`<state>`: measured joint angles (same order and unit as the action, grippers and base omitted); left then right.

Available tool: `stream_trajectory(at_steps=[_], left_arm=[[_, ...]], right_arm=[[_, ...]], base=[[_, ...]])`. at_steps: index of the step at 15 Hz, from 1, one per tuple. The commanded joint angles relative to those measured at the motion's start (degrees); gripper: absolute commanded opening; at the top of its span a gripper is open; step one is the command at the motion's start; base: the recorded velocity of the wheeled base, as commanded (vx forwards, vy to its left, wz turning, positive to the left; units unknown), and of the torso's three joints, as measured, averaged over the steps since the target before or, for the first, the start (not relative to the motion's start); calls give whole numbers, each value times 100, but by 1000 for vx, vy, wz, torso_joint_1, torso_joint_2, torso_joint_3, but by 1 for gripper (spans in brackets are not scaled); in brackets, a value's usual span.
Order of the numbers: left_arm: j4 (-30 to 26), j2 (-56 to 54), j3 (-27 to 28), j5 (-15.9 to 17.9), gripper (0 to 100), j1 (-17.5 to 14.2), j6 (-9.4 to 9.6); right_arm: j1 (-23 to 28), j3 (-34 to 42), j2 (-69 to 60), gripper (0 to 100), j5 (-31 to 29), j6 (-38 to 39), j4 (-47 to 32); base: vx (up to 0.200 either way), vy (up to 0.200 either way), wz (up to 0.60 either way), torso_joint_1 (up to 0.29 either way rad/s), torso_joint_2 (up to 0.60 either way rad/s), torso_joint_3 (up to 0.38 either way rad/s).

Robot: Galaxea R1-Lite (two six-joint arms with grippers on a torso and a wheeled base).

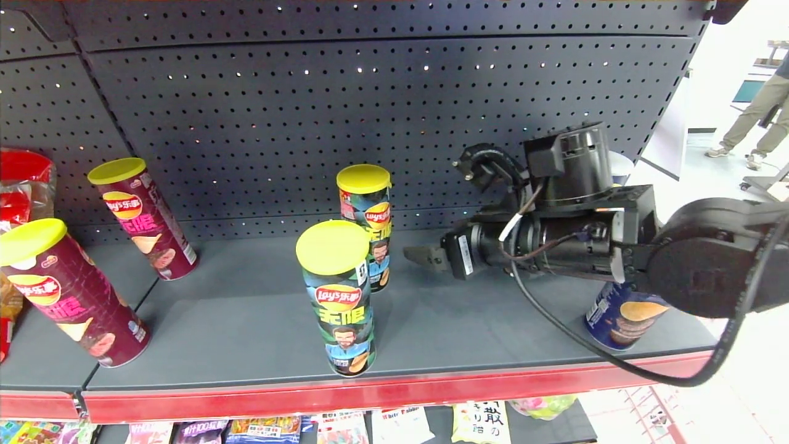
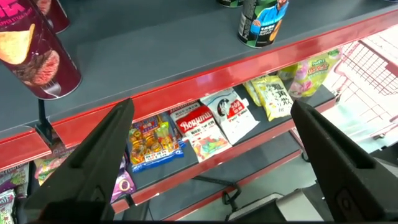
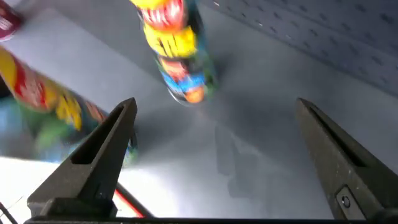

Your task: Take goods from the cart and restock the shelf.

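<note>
Head view: I log right gripper (image 1: pixel 424 257) empty, jaws spread, over the shelf (image 1: pixel 246 320) near the rear green can (image 1: pixel 367 222); left gripper (image 2: pixel 212 104) also spread, empty.

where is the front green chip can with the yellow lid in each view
Head view: front green can stands mid-shelf, near the red shelf edge, ahead of the rear green can.
Left wrist view: its base stands just behind the red shelf edge, above the snack packets.
Right wrist view: blurred, farther from the pegboard than the rear green can.
Shared landmark: the red shelf edge.
</note>
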<state>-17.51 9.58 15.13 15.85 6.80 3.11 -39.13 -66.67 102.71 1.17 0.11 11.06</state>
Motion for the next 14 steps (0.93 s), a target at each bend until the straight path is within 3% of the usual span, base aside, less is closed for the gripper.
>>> stream_trajectory(at_steps=[1,3,10,12,14], left_arm=[[28,299,104,-12,100,-3,-3],[195,721,236,-20,100,-3,6],[1610,2689,315,-47,100,-3,32],[1619,3436,579,-12,100,-3,32],[1645,4043,658,120,100,84,32]], right_arm=[[81,427,-594,100,-20,24,19],[64,954,-1218,100,-20,15,37],[-270,3231,-4391,100,-64,-336,19],[-16,4065,-5709,100,-433,-477,-7],[714,4461,-6535,100,-1198,-486,-253]], base=[[0,0,0,0,0,0],[0,0,0,0,0,0],[0,0,0,0,0,0],[0,0,0,0,0,0],[0,0,0,0,0,0]])
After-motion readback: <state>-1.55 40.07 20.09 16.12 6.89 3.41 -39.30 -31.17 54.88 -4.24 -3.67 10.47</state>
